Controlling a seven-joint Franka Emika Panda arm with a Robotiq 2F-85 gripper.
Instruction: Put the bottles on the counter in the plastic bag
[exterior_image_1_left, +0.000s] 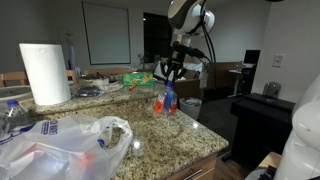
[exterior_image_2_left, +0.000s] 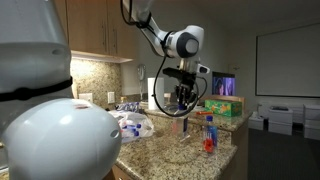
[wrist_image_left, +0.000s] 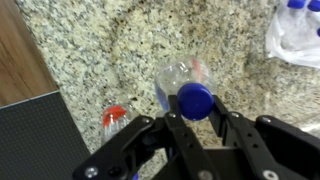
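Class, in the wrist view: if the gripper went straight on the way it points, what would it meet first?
Most likely the countertop; the blue-capped bottle is already held, its cap between the fingers; the red-labelled bottle stands aside.

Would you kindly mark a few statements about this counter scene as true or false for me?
1. A blue-capped bottle sits between the fingers. True.
2. The red-labelled bottle is inside the plastic bag. False: it is on the counter, beside the other one.
3. A paper towel roll stands upright on the counter. True.
4. The plastic bag is empty. False: blue caps show inside it in the wrist view.
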